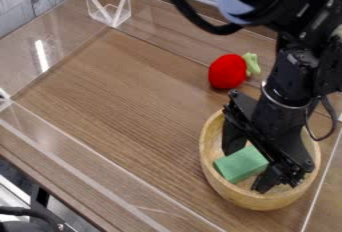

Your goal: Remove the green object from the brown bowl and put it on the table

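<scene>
1. The flat, light green rectangular block [242, 163] lies inside the round, shallow, light-brown wooden bowl [221, 183], which sits near the right front corner of the tabletop.
2. The black gripper [265, 156] points down into the bowl. Its fingers stand wide apart, one either side of the block, and hold nothing. Contact between the fingers and the block cannot be confirmed from this angle.
3. Handling judgement: the block looks rigid, light and smooth-faced. It is unlikely to deform or break, but a smooth face may slip under a shallow pinch.
4. Recommended hold: across the narrow width at mid-length, so the block hangs level and does not swing.
5. Caution: the bowl looks light and loose. It may slide or tip if a finger presses on its rim or floor.
6. The brown wood-grain tabletop [120, 96] is flat and offers ample bare space to the left of the bowl for set-down.
7. A red strawberry-like toy [227, 71] rests just behind the bowl. Clear acrylic walls [47, 41] edge the surface.
</scene>
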`<state>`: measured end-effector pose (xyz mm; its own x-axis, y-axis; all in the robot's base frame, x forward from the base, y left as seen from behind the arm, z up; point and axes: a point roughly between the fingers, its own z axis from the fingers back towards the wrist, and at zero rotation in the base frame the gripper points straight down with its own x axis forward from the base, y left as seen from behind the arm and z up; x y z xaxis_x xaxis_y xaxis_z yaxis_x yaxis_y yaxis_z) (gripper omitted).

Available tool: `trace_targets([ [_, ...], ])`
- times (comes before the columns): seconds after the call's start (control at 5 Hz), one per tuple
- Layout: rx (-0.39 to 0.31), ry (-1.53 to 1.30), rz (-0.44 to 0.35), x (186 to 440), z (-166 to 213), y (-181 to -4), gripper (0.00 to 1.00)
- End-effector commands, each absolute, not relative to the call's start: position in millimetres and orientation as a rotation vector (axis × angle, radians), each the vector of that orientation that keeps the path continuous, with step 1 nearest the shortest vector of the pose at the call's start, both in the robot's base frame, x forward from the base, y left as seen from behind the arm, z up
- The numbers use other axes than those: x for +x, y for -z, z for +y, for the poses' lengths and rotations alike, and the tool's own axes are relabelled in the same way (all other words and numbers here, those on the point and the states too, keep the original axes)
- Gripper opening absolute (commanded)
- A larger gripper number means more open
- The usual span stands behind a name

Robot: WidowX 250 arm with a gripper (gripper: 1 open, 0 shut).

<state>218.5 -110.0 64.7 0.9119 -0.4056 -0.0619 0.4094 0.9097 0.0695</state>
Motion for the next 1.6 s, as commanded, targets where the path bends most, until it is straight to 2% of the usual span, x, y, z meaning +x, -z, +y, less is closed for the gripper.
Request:
trace_targets([
  [0.0, 0.074, 0.388, -0.006, 223.7, -105.5, -74.2, 1.0],
  [0.2, 0.075, 0.359, -0.014, 225.3, -99.7, -73.7, 1.0],
  [0.6, 0.087, 0.299, -0.044, 232.7, -114.1, -74.9, 1.0],
  [1.0, 0.086, 0.251, -0.059, 238.8, -114.3, -57.3, 1.0],
  [1.4, 0.085, 0.299, -0.098, 245.4, -125.9, -87.2, 1.0],
])
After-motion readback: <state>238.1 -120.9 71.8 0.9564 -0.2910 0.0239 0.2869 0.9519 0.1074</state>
